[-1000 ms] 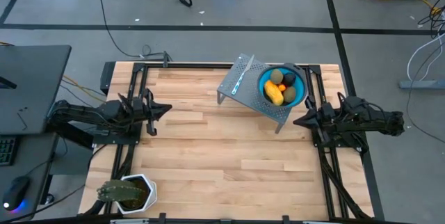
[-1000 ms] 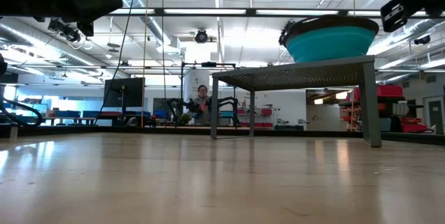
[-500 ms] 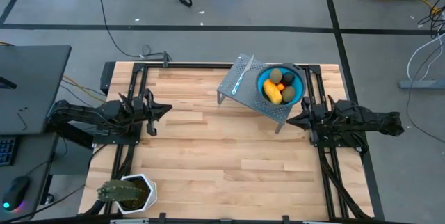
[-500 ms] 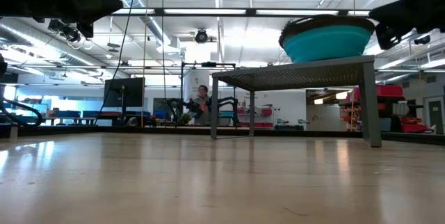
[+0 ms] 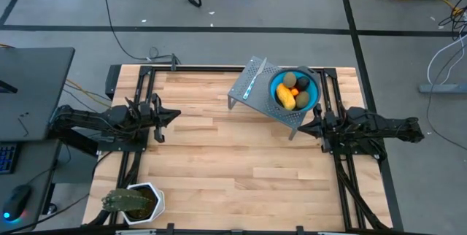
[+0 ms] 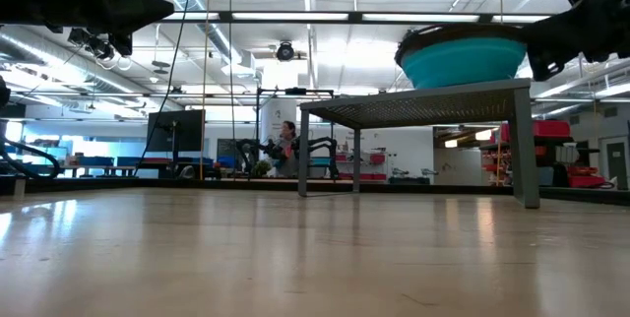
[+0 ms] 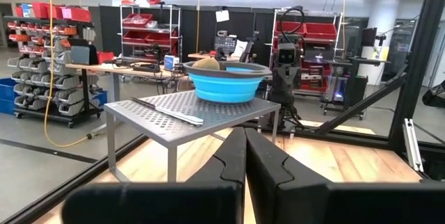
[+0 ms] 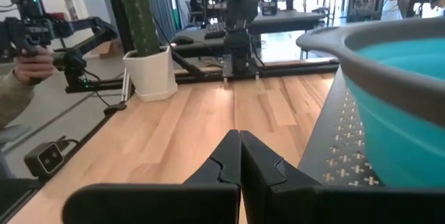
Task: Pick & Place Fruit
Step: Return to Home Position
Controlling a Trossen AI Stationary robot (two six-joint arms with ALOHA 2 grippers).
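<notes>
The right tool point(image 5: 305, 126) is being held with its fingers pressed together and nothing between them, above the surface point(image 5: 233, 162) and just beside a corner of the perforated grey shelf point(image 5: 257, 93). The left tool point(image 5: 175, 114) is likewise being held pressed together and empty, at the left side of the surface, well apart from the shelf and pointing toward it.

The fruit point(image 5: 295, 91) is being carried in the blue strainer bowl point(image 5: 317, 96), which is being borne on the shelf's right end. There the yellow piece point(image 5: 287, 98) is lying among two olive-brown ovals point(image 5: 290, 80), a dark round one point(image 5: 303, 84) and an orange-red bit. A thin pale-blue stick point(image 5: 250, 83) is lying on the shelf beside the bowl. A green spiky plant point(image 5: 133, 201) in a white pot is standing at the surface's near-left corner.
</notes>
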